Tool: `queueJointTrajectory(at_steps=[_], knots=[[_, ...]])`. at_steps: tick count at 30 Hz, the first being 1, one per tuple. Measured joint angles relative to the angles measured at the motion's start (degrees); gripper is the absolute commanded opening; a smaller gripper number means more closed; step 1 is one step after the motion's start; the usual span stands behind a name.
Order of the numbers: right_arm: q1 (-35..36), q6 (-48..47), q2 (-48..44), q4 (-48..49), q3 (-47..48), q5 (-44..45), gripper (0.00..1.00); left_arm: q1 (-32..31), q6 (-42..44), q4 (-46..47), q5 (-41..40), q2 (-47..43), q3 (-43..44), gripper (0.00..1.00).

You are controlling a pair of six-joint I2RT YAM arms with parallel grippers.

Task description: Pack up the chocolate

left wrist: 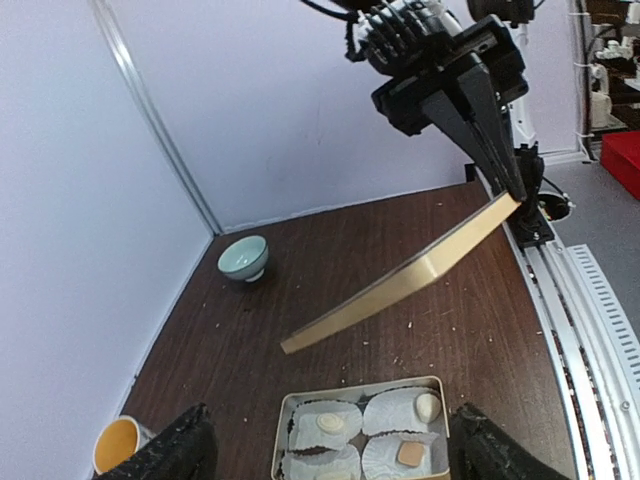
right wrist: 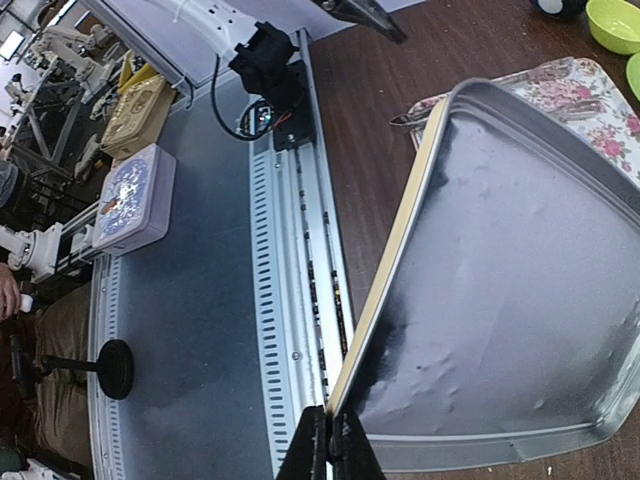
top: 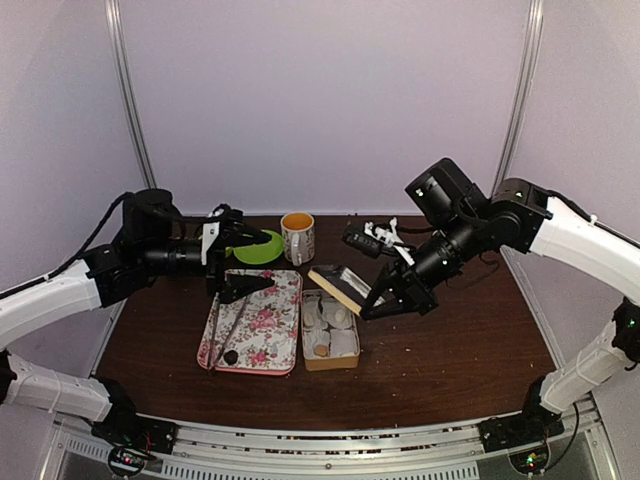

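Note:
The chocolate (top: pixel 231 356) is a tiny dark lump lying at the near end of the floral tray (top: pixel 262 322). My left gripper (top: pixel 248 286) hovers over the tray's far end, open and empty; in the left wrist view its fingertips (left wrist: pixel 185 448) stand wide apart above the open tin (left wrist: pixel 360 432). The tin (top: pixel 330 330) holds white paper cups with small pale sweets. My right gripper (top: pixel 375 305) is shut on the tan tin lid (top: pixel 338 285) and holds it tilted above the tin; the right wrist view shows the pinched rim (right wrist: pixel 330 445) and the lid's grey inside (right wrist: pixel 500 280).
A green bowl (top: pixel 258 248) and a yellow-lined mug (top: pixel 297 237) stand behind the tray. A small pale-green bowl (left wrist: pixel 244 258) sits far right on the table. White parts sit on my right gripper. A thin stick (top: pixel 215 330) lies along the tray's left side.

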Motion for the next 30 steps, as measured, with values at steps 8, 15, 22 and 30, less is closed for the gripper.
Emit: queueJointTrajectory(at_steps=[8, 15, 22, 30], knots=[[0.22, -2.10, -1.29, -1.03, 0.00, -7.34, 0.00, -5.53, 13.25, -4.00, 7.54, 9.79, 9.51, 0.80], [0.35, -3.32, -1.31, -0.59, 0.00, -10.27, 0.00, -8.63, 19.80, -7.89, 8.68, 12.96, 11.93, 0.64], [0.37, -3.80, -1.31, 0.74, -0.17, -12.31, 0.00, -10.27, 21.99, -8.83, 8.66, 14.16, 13.75, 0.39], [0.37, -4.52, -1.31, 1.66, -1.20, -14.53, 0.00, -10.54, 23.34, -9.84, 9.49, 14.62, 14.49, 0.04]])
